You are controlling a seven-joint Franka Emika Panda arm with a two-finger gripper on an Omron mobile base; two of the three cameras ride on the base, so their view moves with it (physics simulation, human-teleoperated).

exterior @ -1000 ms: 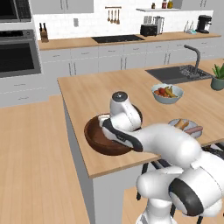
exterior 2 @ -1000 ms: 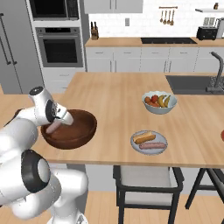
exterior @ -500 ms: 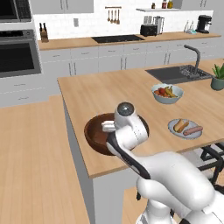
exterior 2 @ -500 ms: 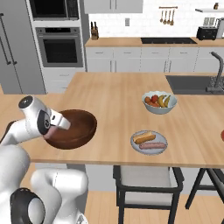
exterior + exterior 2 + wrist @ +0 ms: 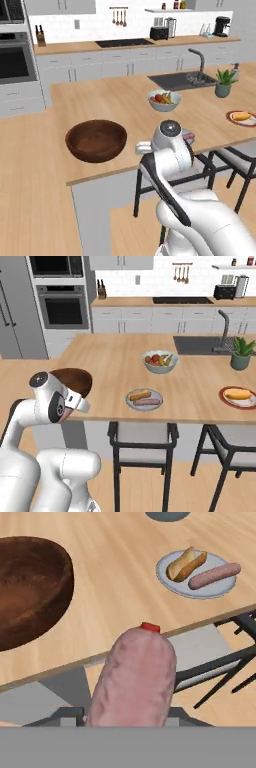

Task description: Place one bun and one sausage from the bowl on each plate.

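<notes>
In the hand view my gripper (image 5: 131, 714) is shut on a thick pink sausage (image 5: 135, 679), which hides its fingertips. It hangs over the counter's front edge, between the dark wooden bowl (image 5: 27, 587) and the pale grey plate (image 5: 196, 576). That plate holds a bun (image 5: 186, 563) and a second sausage (image 5: 214, 575). The bowl (image 5: 96, 141) looks empty inside. Far to the right, the white plate with a red-brown rim (image 5: 239, 396) carries a bun (image 5: 237, 393). The grey plate (image 5: 144, 399) sits near the counter's front edge.
A pale bowl of fruit (image 5: 159, 361) stands behind the grey plate. The sink (image 5: 210, 345) and a potted plant (image 5: 241, 352) are at the back right. Dark stools (image 5: 141, 456) stand under the counter's front edge.
The whole picture has shifted, so the base has driven along the counter. The hand has come out of the bowl with the sausage and swung toward the front edge.
</notes>
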